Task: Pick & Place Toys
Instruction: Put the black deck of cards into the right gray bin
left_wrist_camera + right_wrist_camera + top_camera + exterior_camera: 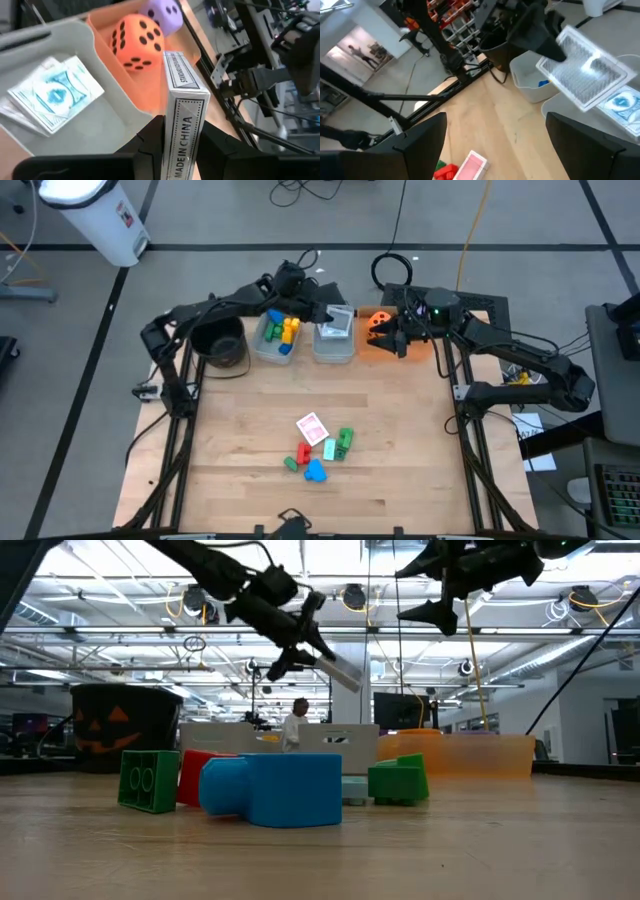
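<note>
My left gripper [322, 313] is shut on a grey-and-white card box [182, 100], held above a clear bin [335, 345] where blue-backed cards [55, 95] lie. Beside that bin, an orange die [137, 42] and a purple die [162, 12] sit in the orange tray [372, 340]. My right gripper [382, 332] hangs open over this tray, holding nothing. On the table's near middle lie a red-backed card box [312, 427], green blocks [343, 442], a red block [303, 452] and a blue block [315, 470]. My left gripper pinches the card box between its two fingers at the box's near end [181, 150], one finger on each broad face. The fingers slant downward toward the bins and lie along the box, which sticks out beyond them. The box [340, 670] is lifted clear, tilted down over the card bin.
A second clear bin [275, 338] holds yellow and blue blocks. A round black pot [220, 345] stands to its left. Bare wooden table lies between the bins and the toys near the front.
</note>
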`<action>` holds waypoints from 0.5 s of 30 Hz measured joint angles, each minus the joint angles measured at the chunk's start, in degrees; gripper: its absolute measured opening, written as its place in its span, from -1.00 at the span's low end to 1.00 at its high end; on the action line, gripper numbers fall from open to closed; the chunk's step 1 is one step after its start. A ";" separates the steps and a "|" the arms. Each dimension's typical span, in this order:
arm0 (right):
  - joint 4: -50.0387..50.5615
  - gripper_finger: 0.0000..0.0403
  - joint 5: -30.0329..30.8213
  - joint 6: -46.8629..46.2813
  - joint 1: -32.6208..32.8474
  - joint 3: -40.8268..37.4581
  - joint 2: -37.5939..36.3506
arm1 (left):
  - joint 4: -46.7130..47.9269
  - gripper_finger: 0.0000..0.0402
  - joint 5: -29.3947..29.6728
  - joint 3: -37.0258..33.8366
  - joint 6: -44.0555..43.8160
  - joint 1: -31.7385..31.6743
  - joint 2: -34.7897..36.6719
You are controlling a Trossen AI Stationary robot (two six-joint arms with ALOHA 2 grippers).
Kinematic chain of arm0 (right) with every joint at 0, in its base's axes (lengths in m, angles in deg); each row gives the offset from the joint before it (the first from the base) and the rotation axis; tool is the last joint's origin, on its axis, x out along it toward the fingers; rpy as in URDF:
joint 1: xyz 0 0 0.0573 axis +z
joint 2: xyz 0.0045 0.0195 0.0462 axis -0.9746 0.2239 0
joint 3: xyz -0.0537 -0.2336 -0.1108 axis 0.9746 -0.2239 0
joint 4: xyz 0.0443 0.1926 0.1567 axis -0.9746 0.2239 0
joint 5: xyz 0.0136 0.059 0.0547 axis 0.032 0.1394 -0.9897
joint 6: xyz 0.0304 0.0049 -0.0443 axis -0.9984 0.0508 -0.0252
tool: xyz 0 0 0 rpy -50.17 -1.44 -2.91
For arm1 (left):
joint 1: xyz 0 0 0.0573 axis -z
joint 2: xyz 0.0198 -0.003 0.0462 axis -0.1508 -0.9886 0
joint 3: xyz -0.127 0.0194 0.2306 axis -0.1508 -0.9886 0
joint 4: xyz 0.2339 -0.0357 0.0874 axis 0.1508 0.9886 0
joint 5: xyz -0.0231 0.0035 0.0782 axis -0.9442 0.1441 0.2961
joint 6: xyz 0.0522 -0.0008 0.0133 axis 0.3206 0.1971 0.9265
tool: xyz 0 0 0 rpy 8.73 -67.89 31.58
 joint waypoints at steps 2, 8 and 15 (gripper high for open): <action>0.32 0.64 2.14 -0.17 0.02 0.00 0.00 | -0.42 -0.55 -2.05 0.05 -0.52 -0.74 -1.51; 0.24 0.63 8.56 -1.93 0.13 -0.01 0.33 | -3.58 -0.55 -4.03 0.05 -3.88 -2.08 -4.85; 0.74 0.63 8.42 -3.08 0.15 -0.01 0.35 | -6.34 -0.54 -5.47 0.05 -7.72 -2.12 -8.57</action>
